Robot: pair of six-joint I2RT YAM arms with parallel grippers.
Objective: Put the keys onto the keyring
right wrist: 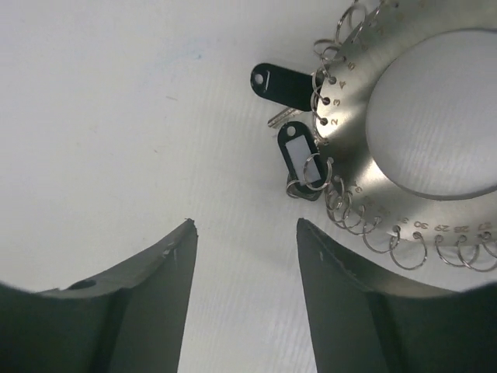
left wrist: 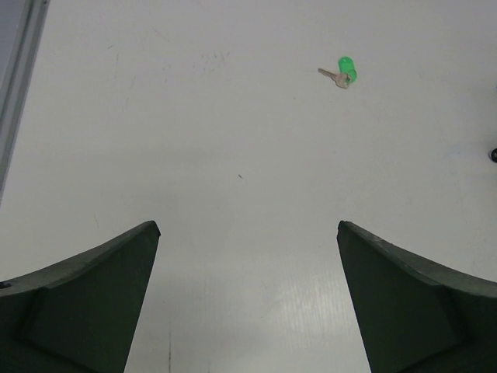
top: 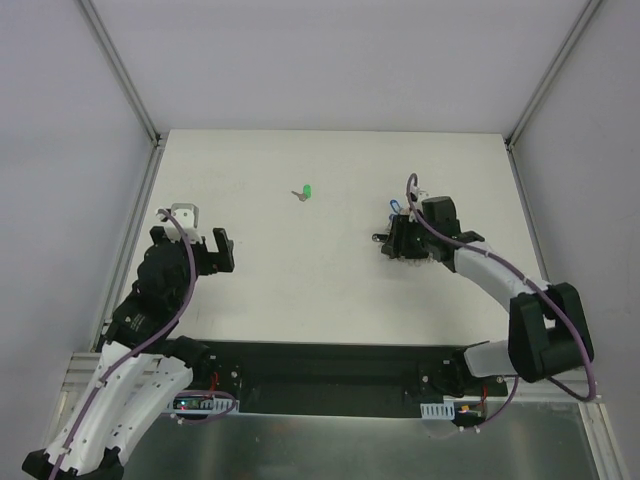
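Note:
The keyring (right wrist: 353,124) is a flat grey metal ring with small wire loops around its rim, lying at the upper right of the right wrist view. Two black key heads (right wrist: 297,155) lie against its left rim, one bearing a white label and hooked in a loop. My right gripper (right wrist: 245,223) stands open just short of them, nothing between its fingers. From above, that gripper (top: 403,246) covers most of the ring. A green-headed key (top: 305,191) lies alone on the table at mid-back, also visible as the green key (left wrist: 342,71). My left gripper (left wrist: 247,225) is wide open and empty.
The white table (top: 300,290) is walled at the back and sides by grey panels with metal rails (top: 135,235). A black strip along the near edge holds the arm bases (top: 330,375). The left gripper (top: 205,240) sits near the left rail.

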